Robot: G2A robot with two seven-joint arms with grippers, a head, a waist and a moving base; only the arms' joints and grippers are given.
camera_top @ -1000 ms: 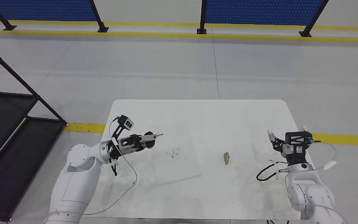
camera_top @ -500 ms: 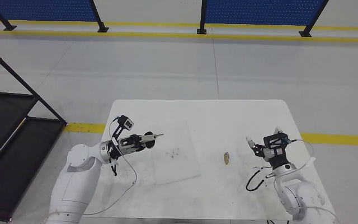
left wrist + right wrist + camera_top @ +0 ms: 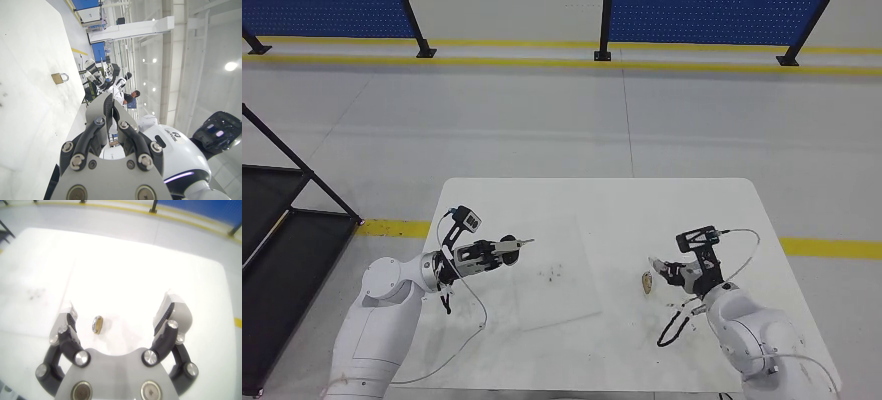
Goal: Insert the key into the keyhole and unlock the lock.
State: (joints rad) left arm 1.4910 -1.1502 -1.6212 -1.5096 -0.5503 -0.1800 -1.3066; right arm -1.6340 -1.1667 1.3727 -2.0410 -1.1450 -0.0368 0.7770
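Note:
A small brass padlock [image 3: 647,282] lies on the white table [image 3: 672,205], right of centre. In the right wrist view the padlock [image 3: 97,325] rests between my spread fingers, closer to one fingertip [image 3: 72,311]. My right gripper [image 3: 659,270] hangs open just beside and above it, touching nothing. My left gripper [image 3: 508,246] hovers over the table's left part, shut on a thin metal key [image 3: 526,241] whose tip points towards the padlock. Seen edge-on in the left wrist view, the key [image 3: 112,98] is pinched between the pads, with the padlock [image 3: 59,78] far ahead.
A thin pale mat [image 3: 557,290] with a few dark specks covers the table's middle left. A black cable [image 3: 678,322] loops on the table by the right arm. A dark rack [image 3: 282,250] stands on the floor to the left.
My right arm has swung left from the table's right edge until its open gripper is at the padlock. The left arm and the key have kept still.

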